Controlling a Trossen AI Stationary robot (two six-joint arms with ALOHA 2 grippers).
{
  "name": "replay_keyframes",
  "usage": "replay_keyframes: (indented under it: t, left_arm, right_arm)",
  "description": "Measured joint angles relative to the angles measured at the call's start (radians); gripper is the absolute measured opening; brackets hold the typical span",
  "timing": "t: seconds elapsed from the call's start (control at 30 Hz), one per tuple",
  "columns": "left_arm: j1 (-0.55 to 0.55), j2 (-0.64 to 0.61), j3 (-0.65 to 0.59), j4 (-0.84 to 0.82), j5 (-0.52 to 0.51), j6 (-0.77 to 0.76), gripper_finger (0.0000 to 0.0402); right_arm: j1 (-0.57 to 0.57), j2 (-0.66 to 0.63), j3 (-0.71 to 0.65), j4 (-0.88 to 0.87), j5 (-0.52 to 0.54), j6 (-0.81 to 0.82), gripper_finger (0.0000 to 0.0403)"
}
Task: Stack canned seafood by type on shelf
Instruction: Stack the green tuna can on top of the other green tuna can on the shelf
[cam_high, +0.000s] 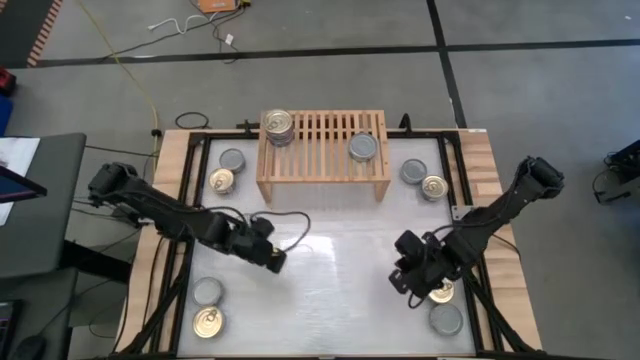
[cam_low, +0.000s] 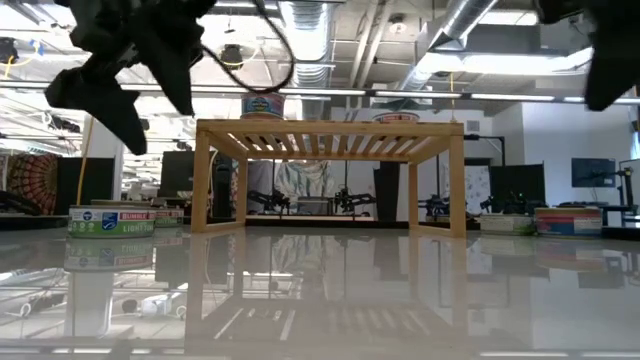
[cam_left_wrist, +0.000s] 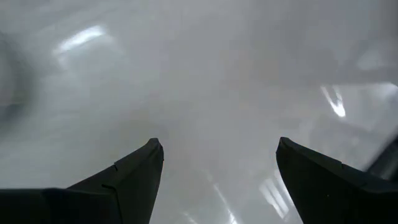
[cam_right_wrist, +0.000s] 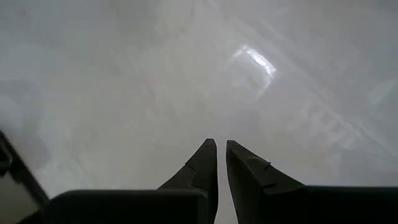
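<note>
The light-wood shelf (cam_high: 322, 150) stands at the table's far middle. On its slatted top sit a gold-topped stack of canned seafood (cam_high: 278, 126) and one silver-topped can (cam_high: 362, 147). Other cans rest flat on the table. My left gripper (cam_high: 275, 262) hovers open over bare table left of centre, with nothing between its fingers (cam_left_wrist: 219, 149). My right gripper (cam_high: 405, 285) hangs shut over the table's near right, nothing between its fingertips (cam_right_wrist: 220, 146), just beside a gold-topped can (cam_high: 441, 293).
Loose cans (cam_high: 221, 181) lie left of the shelf (cam_high: 232, 158), right of it (cam_high: 413, 171) (cam_high: 434, 187), at the near left (cam_high: 207, 291) (cam_high: 208, 322) and near right (cam_high: 446, 319). The white table middle (cam_high: 340, 260) lies bare between the arms.
</note>
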Motion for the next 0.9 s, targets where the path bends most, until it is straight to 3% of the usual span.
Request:
replay_keyframes:
  t: [0.2, 0.47, 0.9]
  left_arm:
    - [-0.040, 0.045, 0.000, 0.204, 0.006, 0.131, 0.0299]
    - [-0.042, 0.040, 0.000, 0.211, 0.014, 0.206, 0.0299]
    - [-0.037, 0.022, 0.000, 0.194, 0.096, 0.411, 0.0299]
  right_arm:
    - [0.051, 0.000, -0.009, 0.049, 0.020, 0.031, 0.0063]
    - [0.065, 0.001, -0.119, 0.345, 0.038, 0.038, 0.0095]
    - [0.038, 0.001, -0.121, 0.346, 0.051, 0.143, 0.0188]
